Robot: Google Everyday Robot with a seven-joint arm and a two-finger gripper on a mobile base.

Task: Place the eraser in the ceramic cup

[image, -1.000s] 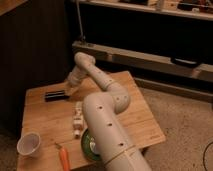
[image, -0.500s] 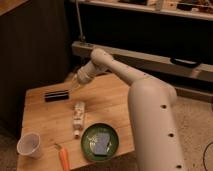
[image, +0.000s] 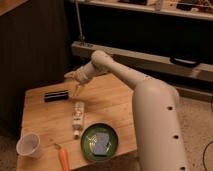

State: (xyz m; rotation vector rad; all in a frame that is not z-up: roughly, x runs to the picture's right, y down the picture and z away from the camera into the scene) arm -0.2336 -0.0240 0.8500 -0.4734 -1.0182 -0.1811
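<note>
A light wooden table [image: 112, 102] carries all the things. The long, narrow black rectangular eraser [image: 56, 95] lies flat toward the table's far left corner, lengthwise along the far edge, with nothing holding it. The robot's pale arm [image: 125, 75] reaches in from the right over the far edge, and its gripper [image: 78, 89] hangs just to the right of the eraser, pointing down at the wood; it is open, and it does not touch the eraser. The small white round ceramic cup [image: 28, 145] stands upright at the near left corner, well apart from the eraser. A white bottle-like tube [image: 78, 117] lies near the table's middle. An orange carrot [image: 63, 157] lies at the near edge, between the cup and a dark green round plate [image: 86, 145] that holds a bluish flat object [image: 101, 142].
</note>
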